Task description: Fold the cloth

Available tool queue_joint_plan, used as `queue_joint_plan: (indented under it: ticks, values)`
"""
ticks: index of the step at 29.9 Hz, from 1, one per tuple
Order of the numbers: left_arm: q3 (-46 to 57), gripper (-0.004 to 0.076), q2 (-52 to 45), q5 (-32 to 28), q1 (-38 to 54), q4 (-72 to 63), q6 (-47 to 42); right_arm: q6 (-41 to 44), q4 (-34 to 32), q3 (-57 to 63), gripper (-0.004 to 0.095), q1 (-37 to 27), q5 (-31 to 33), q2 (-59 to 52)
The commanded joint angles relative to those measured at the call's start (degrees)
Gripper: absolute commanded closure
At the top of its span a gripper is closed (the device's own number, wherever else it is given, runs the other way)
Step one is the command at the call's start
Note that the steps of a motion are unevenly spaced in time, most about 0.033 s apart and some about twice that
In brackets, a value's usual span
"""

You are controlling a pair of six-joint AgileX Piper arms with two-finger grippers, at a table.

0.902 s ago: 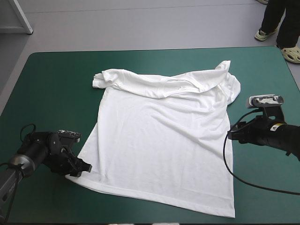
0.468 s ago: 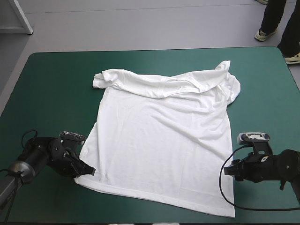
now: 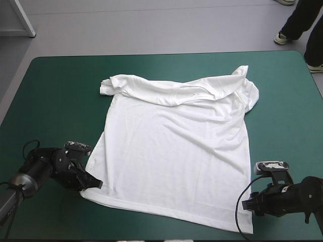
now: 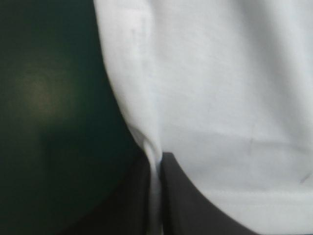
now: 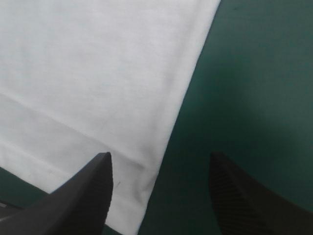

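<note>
The T-shirt [image 3: 176, 151] is plain white all over, its creases and hem shaded a soft grey. The worktop [image 3: 60, 91] carries a uniform teal-green cover [image 3: 285, 96] with a paler sheen near the far edge. The jaws on both arms are solid black, the right pair's inner faces finely ribbed.

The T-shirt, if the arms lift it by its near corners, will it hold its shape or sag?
Probably floppy: the T-shirt lies in soft wrinkles with its collar end rumpled, so it should sag between grips. Likely light too, since its hem corner looks thin enough to pinch into a narrow fold inside the shut left gripper.
</note>
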Motion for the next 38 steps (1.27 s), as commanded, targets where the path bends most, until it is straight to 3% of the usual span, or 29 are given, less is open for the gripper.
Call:
queue_joint_plan:
  ticks: [1, 10, 15, 20, 23, 27, 30, 35, 38]
  values:
    - [3.64, 0.0705, 2.43, -2.39, -0.66, -4.64, -0.02, 0.21, 0.50, -0.86, 0.0369, 1.37, -3.07, -0.74]
    - [3.64, 0.0705, 2.43, -2.54, -0.66, -5.25, 1.35, 6.04, -2.85, -0.61, 0.0402, 10.74, -8.26, 6.37]
    - [3.64, 0.0705, 2.43, -2.54, -0.66, -5.62, 1.35, 13.07, -9.77, -0.61, 0.0405, 17.11, -10.28, 13.72]
    - [3.64, 0.0705, 2.43, -2.54, -0.66, -5.47, 1.48, 13.88, -5.97, -0.61, 0.0417, 21.55, -12.00, 18.53]
    - [3.64, 0.0705, 2.43, -2.54, -0.66, -5.42, 1.48, 15.42, -5.88, -0.61, 0.0516, 25.05, -12.90, 19.50]
    - [3.64, 0.0705, 2.43, -2.66, -0.66, -5.42, 1.48, 17.26, -6.27, -0.61, 0.0785, 27.68, -13.01, 19.55]
    - [3.64, 0.0705, 2.43, -2.66, -0.66, -5.23, 1.48, 16.23, -4.73, -0.61, 0.0928, 28.04, -14.09, 19.55]
    - [3.64, 0.0705, 2.43, -3.12, -0.66, -5.23, 1.48, 16.23, -5.28, -1.61, 0.0919, 28.31, -16.54, 18.99]
    - [3.64, 0.0705, 0.66, -3.89, -0.66, -5.23, 1.48, 18.16, -8.87, -4.87, 0.0919, 28.31, -17.18, 16.63]
